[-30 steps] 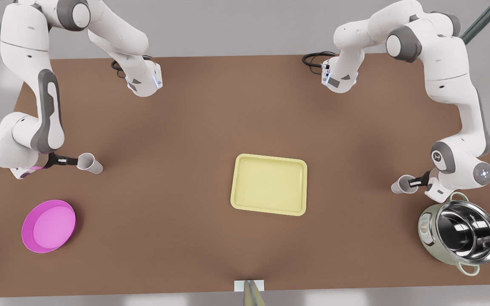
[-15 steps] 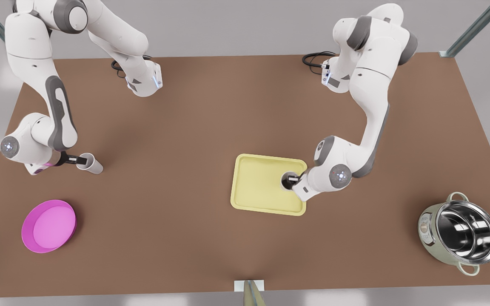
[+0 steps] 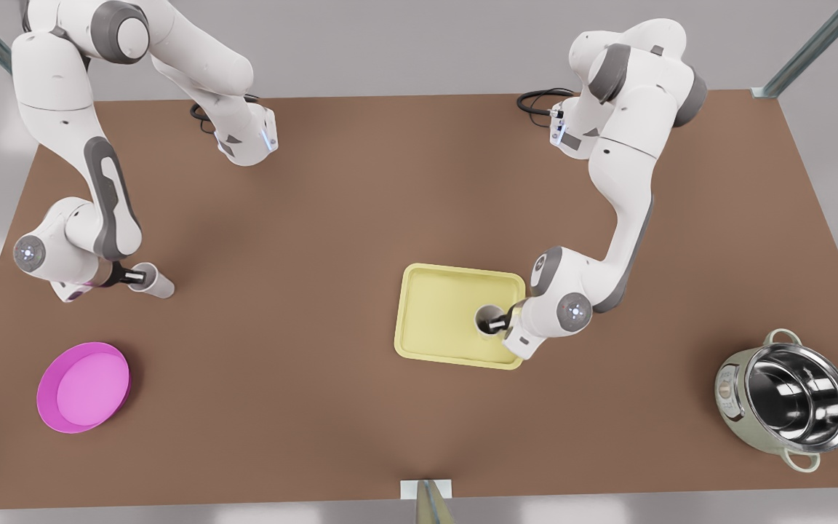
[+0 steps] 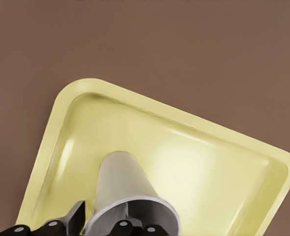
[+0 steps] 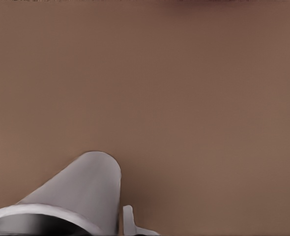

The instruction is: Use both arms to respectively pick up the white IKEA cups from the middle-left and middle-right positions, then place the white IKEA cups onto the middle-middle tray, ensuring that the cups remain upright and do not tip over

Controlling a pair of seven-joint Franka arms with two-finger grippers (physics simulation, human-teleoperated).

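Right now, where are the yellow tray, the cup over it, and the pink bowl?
tray (image 3: 433,306): front view, bare floor of its left half.
cup over the tray (image 4: 123,179): left wrist view, its white side wall.
pink bowl (image 3: 88,389): front view, middle of its inside.

In the left wrist view the cup's rim and the gripper fingers are cut off by the pic's edge, and the tray's near corners too. In the right wrist view the other cup's mouth is cut off, so grip there can't be told.
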